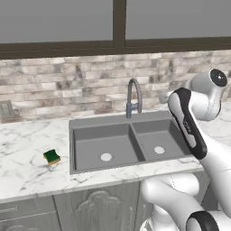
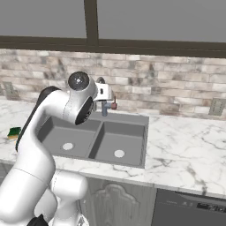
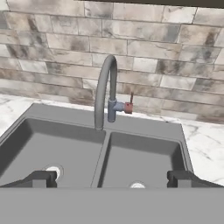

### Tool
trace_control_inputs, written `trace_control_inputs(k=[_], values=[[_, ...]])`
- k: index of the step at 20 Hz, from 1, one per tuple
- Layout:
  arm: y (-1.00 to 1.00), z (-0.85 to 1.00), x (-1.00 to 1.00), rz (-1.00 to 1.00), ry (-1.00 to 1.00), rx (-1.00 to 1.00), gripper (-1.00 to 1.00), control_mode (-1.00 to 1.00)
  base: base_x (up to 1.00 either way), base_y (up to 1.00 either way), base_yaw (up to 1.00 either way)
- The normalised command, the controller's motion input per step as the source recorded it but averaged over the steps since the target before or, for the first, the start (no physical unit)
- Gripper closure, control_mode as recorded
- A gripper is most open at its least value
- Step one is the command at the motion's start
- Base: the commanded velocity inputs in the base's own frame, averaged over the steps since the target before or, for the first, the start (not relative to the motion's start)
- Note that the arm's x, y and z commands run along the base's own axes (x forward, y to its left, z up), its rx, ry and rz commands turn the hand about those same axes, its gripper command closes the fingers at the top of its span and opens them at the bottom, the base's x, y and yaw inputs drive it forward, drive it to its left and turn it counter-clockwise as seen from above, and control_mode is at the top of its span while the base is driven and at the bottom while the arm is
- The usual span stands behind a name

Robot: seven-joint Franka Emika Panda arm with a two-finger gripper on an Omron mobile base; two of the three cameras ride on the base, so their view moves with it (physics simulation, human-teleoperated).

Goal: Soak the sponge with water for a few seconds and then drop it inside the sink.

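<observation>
Far left on the white marble counter (image 1: 27, 171) we see a small rectangular sponge with a dark green scouring top over a yellow foam layer (image 1: 52, 157). It lies flat, near the left rim of the sink but clear of it, with nothing touching it. In the right base view it peeks out at the left edge behind our arm (image 2: 14, 132).

We judge the sponge light, soft and easy to squash, not fragile. The foam will give under the fingers, and once wet it will grow heavier and more slippery. The best hold looks to be across its two long sides, fingers low on the yellow layer, squeezing gently.

Moving right, the large dark grey double-basin sink (image 1: 103, 123) sits set into the counter, a pale round drain in each basin. Behind the divider rises the curved grey gooseneck faucet (image 3: 105, 87) with a small red handle (image 3: 130, 104). We see no water running.

Further right, our gripper (image 3: 111, 178) hovers above the sink facing the faucet, its fingers spread wide and holding nothing, well apart from the sponge.
</observation>
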Motion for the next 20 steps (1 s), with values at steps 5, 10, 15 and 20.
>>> trace_control_inputs(k=[5,10,15,20], values=[[-0.07,0.0,0.1,0.0,-0.01,0.02,-1.0,-1.0,0.0,0.0,0.0],[-0.12,-0.17,0.18,0.0,0.0,0.07,-1.0,-1.0,0.0,0.0,0.0],[-0.27,-0.27,0.31,0.0,0.0,0.08,-1.0,-1.0,0.0,0.0,0.0],[-0.23,-0.01,0.27,0.0,0.02,0.02,-1.0,-1.0,0.0,0.0,0.0]])
